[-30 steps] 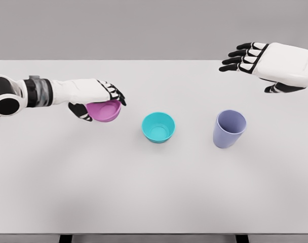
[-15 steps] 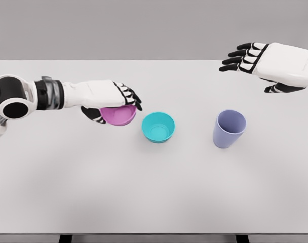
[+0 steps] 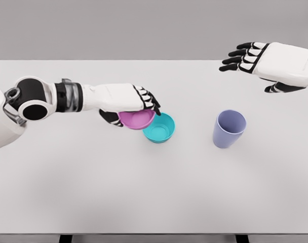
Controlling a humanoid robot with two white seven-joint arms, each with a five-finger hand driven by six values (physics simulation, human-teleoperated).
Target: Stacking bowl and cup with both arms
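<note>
My left hand [image 3: 133, 109] grips a pink bowl [image 3: 137, 120] from above and carries it just over the left rim of a teal bowl [image 3: 161, 128] that stands on the white table [image 3: 154, 187]. The pink bowl overlaps the teal bowl's left edge in the picture. A lavender cup [image 3: 228, 128] stands upright to the right of the teal bowl. My right hand [image 3: 245, 59] hovers open above the table's far right, behind the cup and apart from it.
The table's far edge runs along the top, below a grey wall. Its front edge lies near the bottom of the view.
My left hand has carried the pink bowl rightward, from well left of the teal bowl to its left rim. The right hand, teal bowl and cup have not moved.
</note>
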